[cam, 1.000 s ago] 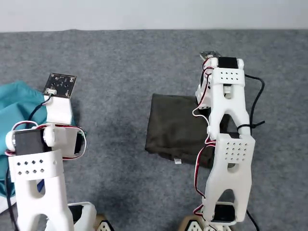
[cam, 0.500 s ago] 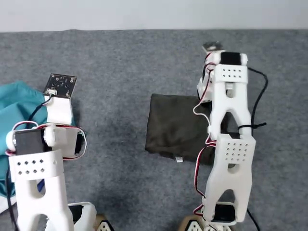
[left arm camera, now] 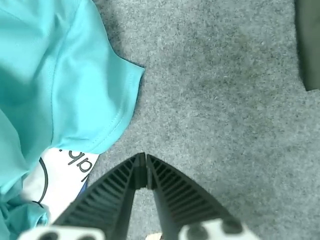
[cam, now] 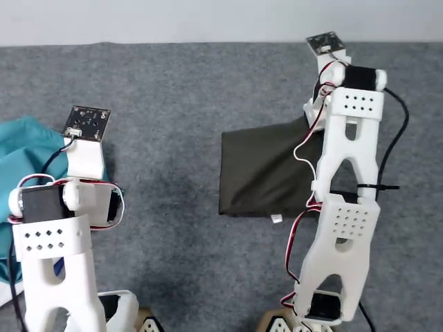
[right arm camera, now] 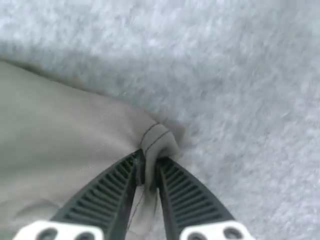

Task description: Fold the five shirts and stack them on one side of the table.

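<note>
Shirt in dark olive fabric (cam: 263,173), folded to a flat packet, lies on the grey felt-like table cover (cam: 173,90), just toward 3 o'clock of the table's middle in the high view. Its small white tag (cam: 276,218) shows at the packet's 6 o'clock edge. The right gripper (right arm camera: 148,159) is clenched on a puckered corner of the cloth, at the packet's 1 to 2 o'clock end. From the jaws the rest of the shirt trails away toward 8 o'clock, flat on the cover. How far the packet runs toward 3 o'clock cannot be told, as the white printed right arm (cam: 346,173) lies across that part. Any slide or placing on the 3 o'clock side would likely turn on this one hold, with the cloth following the pinched corner; a single pinch could let the folds open. The left gripper (left arm camera: 146,160) hangs above bare cover with its jaws closed on nothing, well apart from the olive packet at 9 o'clock. Beside it lies a crumpled teal knit shirt (cam: 28,149), unfolded. The right arm is plainly the nearer one to the olive shirt.
</note>
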### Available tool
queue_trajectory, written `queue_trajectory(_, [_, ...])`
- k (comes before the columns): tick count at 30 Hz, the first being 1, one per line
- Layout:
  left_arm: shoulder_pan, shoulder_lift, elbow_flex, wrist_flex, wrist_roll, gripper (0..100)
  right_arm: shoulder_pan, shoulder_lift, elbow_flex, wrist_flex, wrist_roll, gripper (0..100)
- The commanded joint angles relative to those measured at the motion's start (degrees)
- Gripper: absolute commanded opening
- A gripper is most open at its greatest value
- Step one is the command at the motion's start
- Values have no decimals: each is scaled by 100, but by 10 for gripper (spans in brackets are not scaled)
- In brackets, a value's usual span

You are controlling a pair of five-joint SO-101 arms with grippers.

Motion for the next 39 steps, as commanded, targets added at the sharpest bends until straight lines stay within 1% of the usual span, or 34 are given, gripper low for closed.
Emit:
queue_trajectory(1, [9, -88, -13, 53, -44, 5, 145, 92, -325, -321, 97, 9])
queue_trajectory(4, [9, -88, -13, 53, -44, 5, 189, 259, -334, -365, 97, 12])
queue_trajectory(6, [9, -88, -13, 53, -44, 5, 189, 171, -334, -330, 97, 52])
queue_trajectory(7, [9, -88, -4, 53, -44, 5, 189, 92, -334, -259, 97, 95])
queue_trajectory(10, [9, -88, 13, 53, -44, 5, 189, -312, -334, 66, 62, 267])
queue_trajectory(11, [9, -88, 57, 53, -44, 5, 180, -462, -334, 180, 62, 305])
queue_trajectory(12, [9, -88, 110, 53, -44, 5, 119, -611, -334, 303, 62, 318])
queue_trajectory(14, [9, -97, 180, 53, -44, 5, -40, -857, -325, 620, 62, 298])
queue_trajectory(16, [9, -114, 180, 53, -44, 5, -233, -1103, -158, 699, 62, 240])
queue_trajectory(20, [9, -123, 163, 53, -44, 5, -523, -1587, 633, 690, 62, 32])
queue_trajectory(21, [9, -123, 163, 53, -44, 5, -602, -1692, 914, 690, 62, 0])
queue_trajectory(23, [9, -123, 163, 53, -44, 5, -699, -1912, 1565, 681, 62, 29])
queue_trajectory(25, [9, -123, 163, 53, -44, 5, -716, -2044, 2154, 673, 53, 6])
queue_trajectory(28, [-9, -123, 163, 53, -44, 5, -637, -2105, 2884, 664, 53, 9])
queue_trajectory(35, [0, -123, 163, 53, -44, 5, 127, -2105, 4229, 418, 114, 9])
queue_trajectory(39, [0, -123, 163, 53, -44, 5, 541, -2097, 4879, 215, 571, 9])
